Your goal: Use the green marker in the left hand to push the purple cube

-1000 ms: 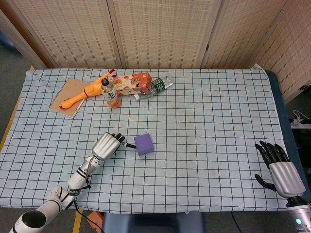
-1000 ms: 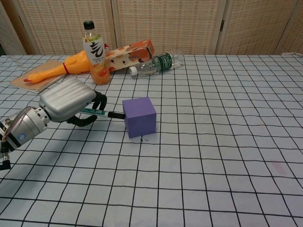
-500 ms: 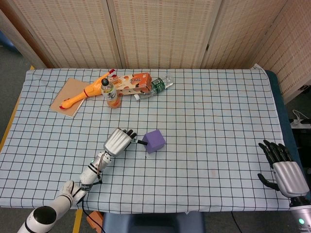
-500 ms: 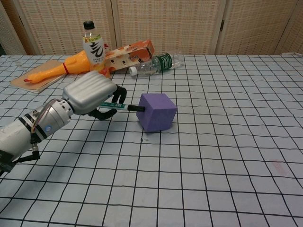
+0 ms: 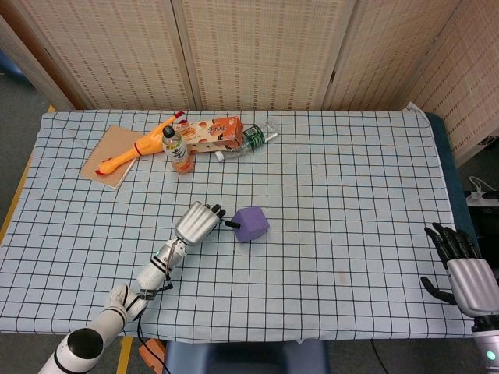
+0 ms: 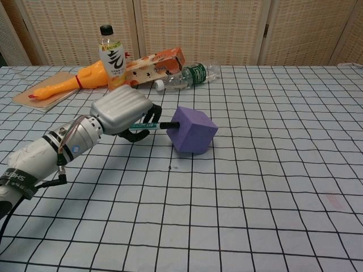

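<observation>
The purple cube (image 5: 251,224) (image 6: 194,130) sits near the middle of the checked tablecloth, turned corner-on. My left hand (image 5: 198,223) (image 6: 125,113) lies just left of it and grips the green marker (image 6: 148,125), whose black tip (image 5: 231,224) touches the cube's left face. My right hand (image 5: 462,267) hangs off the table's right edge with its fingers spread and nothing in it; the chest view does not show it.
At the back left lie a rubber chicken (image 5: 134,149) on a brown notebook (image 5: 113,154), an upright juice bottle (image 5: 176,149) (image 6: 113,62), an orange carton (image 5: 217,132) and a toppled clear bottle (image 5: 251,139).
My left hand has pushed forward and to the right with the marker. The cube has slid right and away and has rotated. The right hand has drifted right in the head view.
</observation>
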You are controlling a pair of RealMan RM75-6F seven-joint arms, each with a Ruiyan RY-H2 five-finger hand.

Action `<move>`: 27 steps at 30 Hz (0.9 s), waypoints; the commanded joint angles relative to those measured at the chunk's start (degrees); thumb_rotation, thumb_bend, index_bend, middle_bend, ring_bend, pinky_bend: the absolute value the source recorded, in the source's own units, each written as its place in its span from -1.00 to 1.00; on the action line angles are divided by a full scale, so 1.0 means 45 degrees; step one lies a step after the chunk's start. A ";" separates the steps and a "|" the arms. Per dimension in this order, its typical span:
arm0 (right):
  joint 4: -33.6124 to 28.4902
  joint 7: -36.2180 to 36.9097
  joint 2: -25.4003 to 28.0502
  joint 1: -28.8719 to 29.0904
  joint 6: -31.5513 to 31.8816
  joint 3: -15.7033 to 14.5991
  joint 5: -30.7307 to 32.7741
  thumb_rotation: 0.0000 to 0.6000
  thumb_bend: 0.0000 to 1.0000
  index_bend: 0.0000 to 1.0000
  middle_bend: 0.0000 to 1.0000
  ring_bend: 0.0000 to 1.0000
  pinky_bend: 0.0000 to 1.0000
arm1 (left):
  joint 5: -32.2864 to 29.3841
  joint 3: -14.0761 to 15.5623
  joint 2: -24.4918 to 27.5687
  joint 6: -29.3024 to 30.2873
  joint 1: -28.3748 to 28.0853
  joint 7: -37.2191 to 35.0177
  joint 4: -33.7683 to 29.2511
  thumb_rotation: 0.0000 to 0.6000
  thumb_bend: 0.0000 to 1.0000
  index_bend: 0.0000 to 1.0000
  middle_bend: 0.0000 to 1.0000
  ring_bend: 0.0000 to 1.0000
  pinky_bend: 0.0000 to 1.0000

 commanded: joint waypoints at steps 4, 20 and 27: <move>0.0002 -0.0047 -0.0027 0.0022 -0.0077 0.0016 0.0027 1.00 -0.65 -1.00 -1.00 -1.00 -1.00 | 0.0025 0.0140 0.0005 0.0175 0.0149 -0.0091 0.0069 1.00 0.12 0.60 0.63 0.47 0.76; -0.0045 -0.0163 -0.0103 0.0097 -0.0232 -0.0014 -0.0094 1.00 -0.65 -1.00 -1.00 -1.00 -1.00 | 0.0027 0.0543 0.0148 0.0076 0.0793 0.0427 0.0101 1.00 0.11 0.60 0.63 0.47 0.76; -0.0099 -0.0211 -0.0134 0.0120 -0.0238 -0.0054 -0.0226 1.00 -0.65 -1.00 -1.00 -1.00 -1.00 | -0.0091 0.0462 0.0124 0.0084 0.0844 0.0551 -0.0009 1.00 0.11 0.60 0.63 0.47 0.76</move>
